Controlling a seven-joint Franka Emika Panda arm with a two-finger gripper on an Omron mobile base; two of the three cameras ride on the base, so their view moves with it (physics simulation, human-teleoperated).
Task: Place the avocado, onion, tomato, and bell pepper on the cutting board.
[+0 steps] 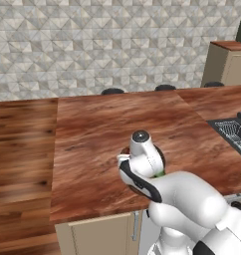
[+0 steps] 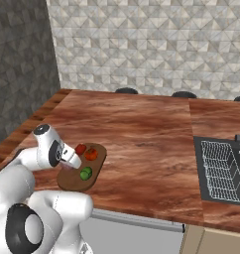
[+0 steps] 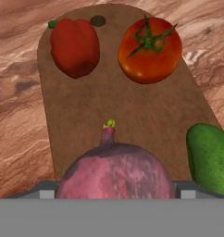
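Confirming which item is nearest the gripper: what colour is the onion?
Pinkish-purple, mottled, with a small yellow-green tip: the onion, best in the hand view.

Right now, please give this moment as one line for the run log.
stage: onion over cutting board at gripper | on board: bell pepper, tomato, avocado | onion release: cannot tell

**No legible text or markings**

No lettering, label, brand, number or sign can be read on any surface: the cutting board [image 3: 118,111], the vegetables on it, the desk [image 2: 142,134] and the tiled wall are all unmarked.
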